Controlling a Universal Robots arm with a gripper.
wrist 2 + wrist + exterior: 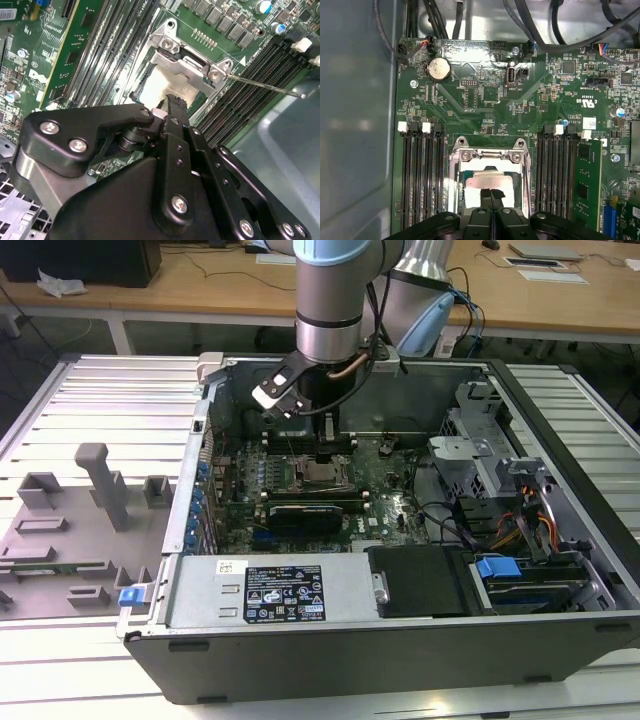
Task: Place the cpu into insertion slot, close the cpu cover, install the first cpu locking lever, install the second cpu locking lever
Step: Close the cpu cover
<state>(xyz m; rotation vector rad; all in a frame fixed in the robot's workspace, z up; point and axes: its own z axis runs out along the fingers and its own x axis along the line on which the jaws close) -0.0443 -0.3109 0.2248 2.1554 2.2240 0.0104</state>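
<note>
gripper [491,192] closed, tips over cpu [476,182]

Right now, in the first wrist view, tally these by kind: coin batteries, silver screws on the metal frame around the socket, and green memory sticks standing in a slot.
Coin battery: 1
Frame screws: 2
Memory stick: 1
Total: 4

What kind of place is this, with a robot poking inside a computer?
Probably a robotics lab or workshop: a robot arm reaches into an opened computer case on a ribbed metal workbench, with long wooden desks behind it.
</note>
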